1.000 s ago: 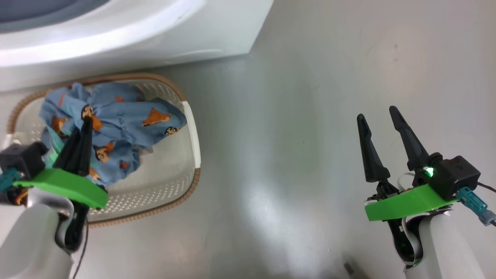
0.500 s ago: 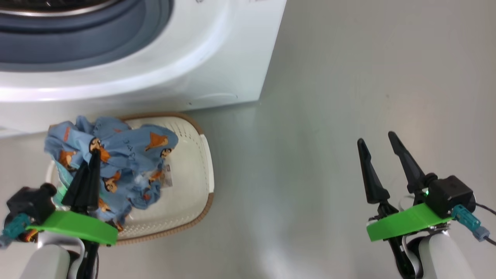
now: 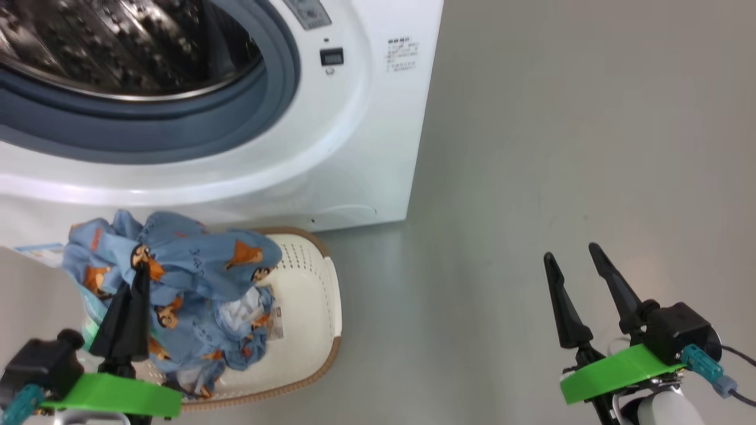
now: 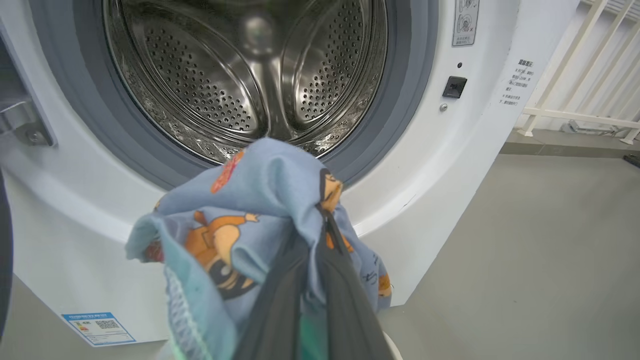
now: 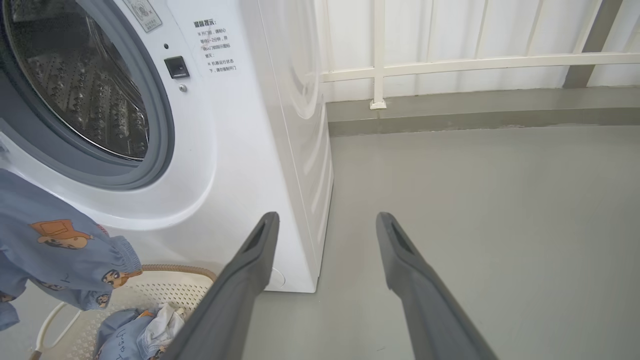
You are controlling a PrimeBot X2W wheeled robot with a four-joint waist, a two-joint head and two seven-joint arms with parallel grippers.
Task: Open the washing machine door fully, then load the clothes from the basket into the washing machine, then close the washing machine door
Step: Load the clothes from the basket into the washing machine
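Now, your left gripper (image 3: pixel 140 273), at eight o'clock in the head view, is pinched tight on the clothes (image 3: pixel 201 260). The bear-print bundle is raised, and its lower folds hang above the basket (image 3: pixel 328 307) at seven. At eleven, the washing machine (image 3: pixel 366 141) stands with its mouth uncovered, the steel drum (image 4: pixel 240 75) just beyond the fabric. Your right gripper (image 3: pixel 570 252), at four o'clock, is spread wide and holds nothing above the grey floor (image 3: pixel 531 147).

Bright even light, soft sheen on washing machine (image 3: pixel 366 147) and floor (image 3: pixel 425 354), wide-angle warp in wrist views.
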